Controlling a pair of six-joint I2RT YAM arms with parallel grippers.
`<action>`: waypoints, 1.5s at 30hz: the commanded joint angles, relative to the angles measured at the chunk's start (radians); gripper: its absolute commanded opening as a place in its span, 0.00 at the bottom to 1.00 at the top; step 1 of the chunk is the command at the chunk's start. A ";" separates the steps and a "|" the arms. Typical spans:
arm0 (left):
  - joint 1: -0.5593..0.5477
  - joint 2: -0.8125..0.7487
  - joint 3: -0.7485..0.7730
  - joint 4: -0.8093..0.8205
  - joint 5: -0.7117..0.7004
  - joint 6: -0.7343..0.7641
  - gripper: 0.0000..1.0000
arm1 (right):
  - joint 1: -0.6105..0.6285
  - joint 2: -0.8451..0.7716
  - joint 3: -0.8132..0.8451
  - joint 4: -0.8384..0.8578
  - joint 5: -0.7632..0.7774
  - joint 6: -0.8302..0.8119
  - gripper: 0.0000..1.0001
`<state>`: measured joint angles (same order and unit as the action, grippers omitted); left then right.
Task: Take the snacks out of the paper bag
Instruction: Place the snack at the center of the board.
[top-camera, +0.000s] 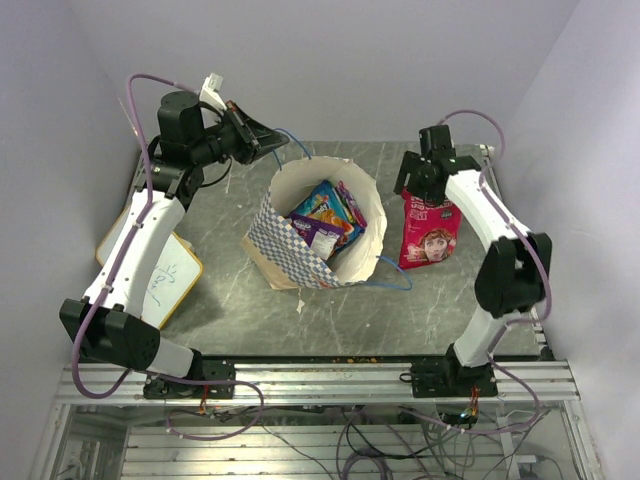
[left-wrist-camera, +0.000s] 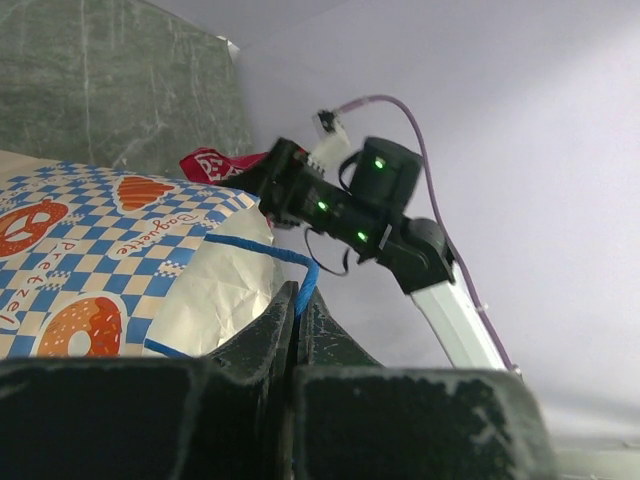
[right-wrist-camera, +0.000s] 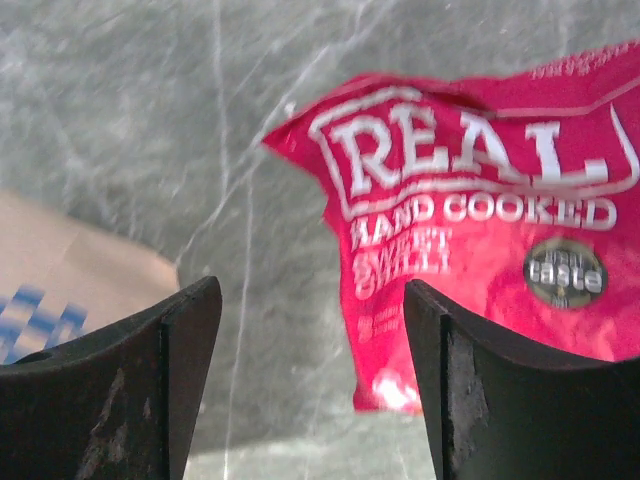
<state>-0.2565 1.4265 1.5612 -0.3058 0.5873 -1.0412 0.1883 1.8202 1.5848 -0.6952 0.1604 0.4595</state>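
Note:
The paper bag (top-camera: 290, 255) lies in the middle of the table with its mouth open upward. Several snacks show inside: a blue-orange packet (top-camera: 322, 207) and a purple one (top-camera: 318, 236). My left gripper (top-camera: 280, 143) is at the bag's far rim, shut on the blue cord handle (left-wrist-camera: 308, 272); the bag's checkered side (left-wrist-camera: 90, 250) fills the left of the left wrist view. A red packet (top-camera: 430, 235) lies on the table right of the bag. My right gripper (top-camera: 410, 185) hovers open and empty over the packet's far end (right-wrist-camera: 480, 230), the packet lying toward its right finger (right-wrist-camera: 470, 400).
A yellow-framed whiteboard (top-camera: 165, 278) lies at the table's left edge under my left arm. The bag's second blue cord handle (top-camera: 395, 282) lies loose on the table near the bag's front right. Walls close in at the back and both sides. A bag corner (right-wrist-camera: 60, 270) shows left of my right gripper.

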 joint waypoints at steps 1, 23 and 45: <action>-0.012 -0.028 0.013 0.102 0.034 -0.031 0.07 | -0.002 -0.187 -0.101 0.036 -0.150 -0.057 0.73; -0.026 -0.060 -0.029 0.097 0.041 -0.048 0.07 | -0.282 -0.360 -0.565 0.414 -0.666 -0.009 0.94; -0.105 -0.047 -0.030 0.160 0.021 -0.096 0.07 | -0.357 -0.034 -0.561 0.572 -0.786 0.001 0.92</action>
<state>-0.3405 1.4044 1.4994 -0.2451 0.5800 -1.1095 -0.1810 1.8130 0.9771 0.0982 -0.7185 0.5545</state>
